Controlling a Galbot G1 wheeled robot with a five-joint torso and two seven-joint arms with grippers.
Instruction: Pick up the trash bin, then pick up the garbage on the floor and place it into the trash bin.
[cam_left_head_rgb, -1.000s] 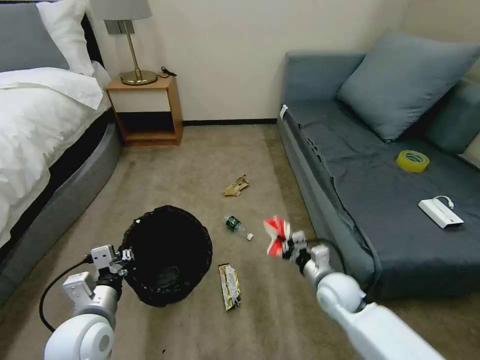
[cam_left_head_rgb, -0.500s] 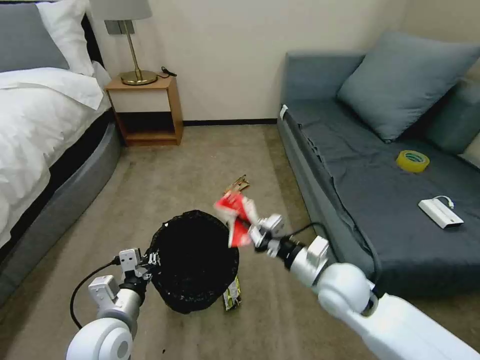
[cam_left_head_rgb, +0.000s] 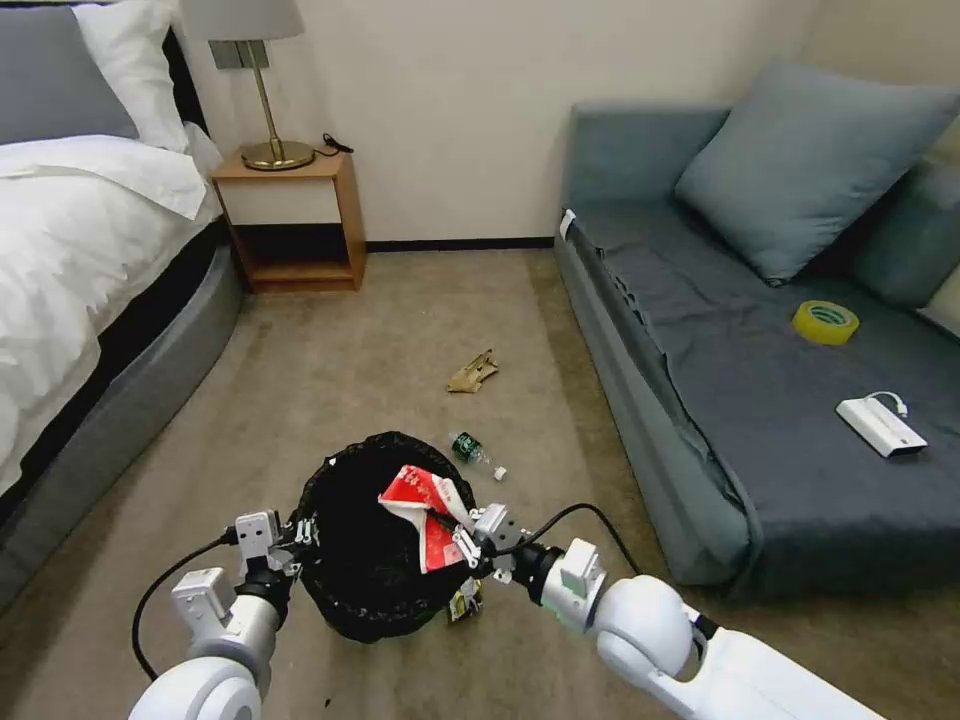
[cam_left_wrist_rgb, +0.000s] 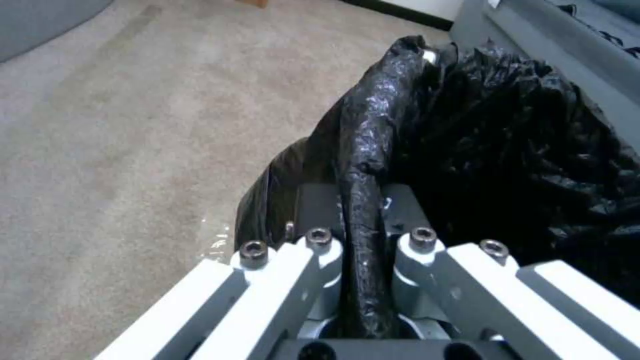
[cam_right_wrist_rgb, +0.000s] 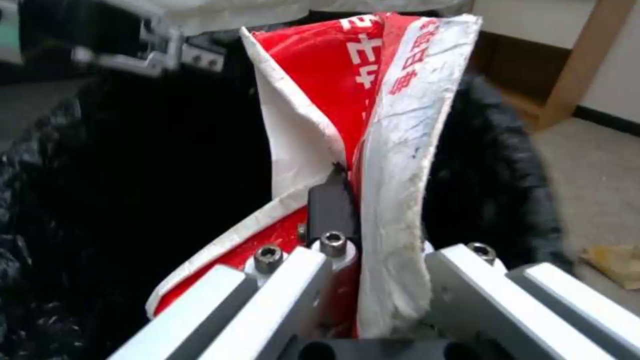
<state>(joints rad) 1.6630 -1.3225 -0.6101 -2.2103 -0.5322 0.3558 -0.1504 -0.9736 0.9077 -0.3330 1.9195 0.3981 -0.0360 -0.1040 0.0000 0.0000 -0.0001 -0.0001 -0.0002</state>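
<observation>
Right gripper (cam_left_head_rgb: 466, 541) has swung left from beside the sofa (cam_left_head_rgb: 640, 400); its fingers clamp the crumpled red-white wrapper (cam_left_head_rgb: 425, 505) over the bin (cam_left_head_rgb: 375, 590). Left gripper (cam_left_head_rgb: 298, 535) pinches the black-bagged rim. Beyond: bottle (cam_left_head_rgb: 472, 452), brown paper (cam_left_head_rgb: 473, 372).

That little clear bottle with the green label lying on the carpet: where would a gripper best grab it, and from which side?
Probably from straight above, closing across the labelled middle of the small bottle. It lies on its side on the carpet, white cap pointing toward the sofa, so its round body is the widest, steadiest part; the fingers should straddle it crosswise to its length. The narrow cap end would likely slip.
</observation>
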